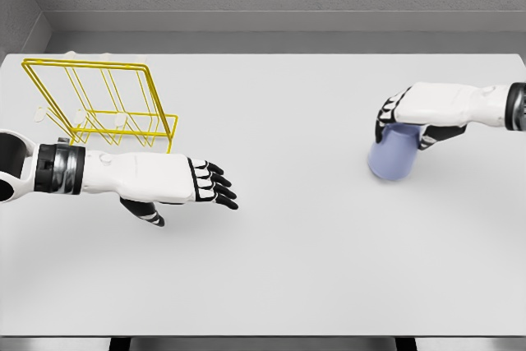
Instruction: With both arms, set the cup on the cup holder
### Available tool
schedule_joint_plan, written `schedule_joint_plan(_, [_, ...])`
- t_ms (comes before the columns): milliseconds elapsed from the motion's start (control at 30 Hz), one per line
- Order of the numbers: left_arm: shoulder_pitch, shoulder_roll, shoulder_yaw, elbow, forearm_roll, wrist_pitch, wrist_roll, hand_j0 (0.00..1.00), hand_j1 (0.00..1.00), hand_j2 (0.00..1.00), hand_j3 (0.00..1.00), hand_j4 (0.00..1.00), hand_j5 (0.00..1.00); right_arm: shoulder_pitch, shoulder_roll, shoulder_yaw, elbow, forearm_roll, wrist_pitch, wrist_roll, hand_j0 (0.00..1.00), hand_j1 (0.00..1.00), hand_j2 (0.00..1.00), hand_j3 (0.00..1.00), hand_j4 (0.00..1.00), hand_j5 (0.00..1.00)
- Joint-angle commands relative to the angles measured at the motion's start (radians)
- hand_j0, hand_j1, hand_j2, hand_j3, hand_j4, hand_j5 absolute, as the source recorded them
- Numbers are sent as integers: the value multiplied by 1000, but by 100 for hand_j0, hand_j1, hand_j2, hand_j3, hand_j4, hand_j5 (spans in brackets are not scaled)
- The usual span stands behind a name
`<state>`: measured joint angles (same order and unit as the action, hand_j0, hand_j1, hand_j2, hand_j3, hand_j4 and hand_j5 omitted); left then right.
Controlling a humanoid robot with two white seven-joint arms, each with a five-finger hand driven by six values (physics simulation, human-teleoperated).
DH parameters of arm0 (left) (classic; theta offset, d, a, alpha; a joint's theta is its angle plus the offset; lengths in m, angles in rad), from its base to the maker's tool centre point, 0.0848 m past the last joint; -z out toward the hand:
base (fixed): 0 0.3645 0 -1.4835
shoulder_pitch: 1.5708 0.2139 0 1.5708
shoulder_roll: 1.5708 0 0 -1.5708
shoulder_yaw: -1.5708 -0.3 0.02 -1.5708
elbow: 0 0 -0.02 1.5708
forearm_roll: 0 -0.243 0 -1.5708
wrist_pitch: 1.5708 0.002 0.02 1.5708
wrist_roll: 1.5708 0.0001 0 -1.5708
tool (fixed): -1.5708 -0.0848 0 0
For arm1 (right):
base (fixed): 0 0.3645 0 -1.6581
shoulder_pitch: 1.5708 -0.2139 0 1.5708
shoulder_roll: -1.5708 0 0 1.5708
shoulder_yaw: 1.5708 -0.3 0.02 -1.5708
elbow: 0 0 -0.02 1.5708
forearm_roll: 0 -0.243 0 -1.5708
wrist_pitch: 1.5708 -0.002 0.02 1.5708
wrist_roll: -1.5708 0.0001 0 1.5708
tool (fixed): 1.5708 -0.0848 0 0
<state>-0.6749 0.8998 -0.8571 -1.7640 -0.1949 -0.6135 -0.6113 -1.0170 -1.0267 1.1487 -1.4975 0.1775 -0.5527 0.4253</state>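
A pale blue cup is tilted over the white table at the right, its bottom end pointing toward me. My right hand is curled around its upper part and holds it. A yellow wire cup holder stands at the back left of the table. My left hand hovers in front of the holder with its fingers spread and nothing in them. The two hands are far apart.
The white table stretches across the whole view, with its front edge near the bottom. A grey wall runs behind it.
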Motion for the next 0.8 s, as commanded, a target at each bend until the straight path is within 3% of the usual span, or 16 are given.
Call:
schedule_joint_plan(0, [0, 1, 1, 0, 6, 3, 0, 100, 100, 100, 100, 100, 100, 0, 10, -1, -10, -6, 2, 0, 56, 56, 56, 56, 56, 56])
schedule_joint_plan(500, [2, -15, 0, 0, 5, 3, 0, 100, 100, 100, 100, 100, 100, -35, 68, -1, -83, -7, 2, 0, 56, 56, 56, 56, 56, 56])
schedule_joint_plan(567, [34, -15, 0, 0, -8, 3, 0, 100, 100, 100, 100, 100, 100, -37, 73, -3, -92, -9, 2, 0, 56, 56, 56, 56, 56, 56])
schedule_joint_plan(767, [37, -15, 3, 0, -6, 3, 0, 100, 100, 100, 100, 100, 100, -41, 88, -1, -112, -10, 2, -2, 56, 56, 56, 56, 56, 56])
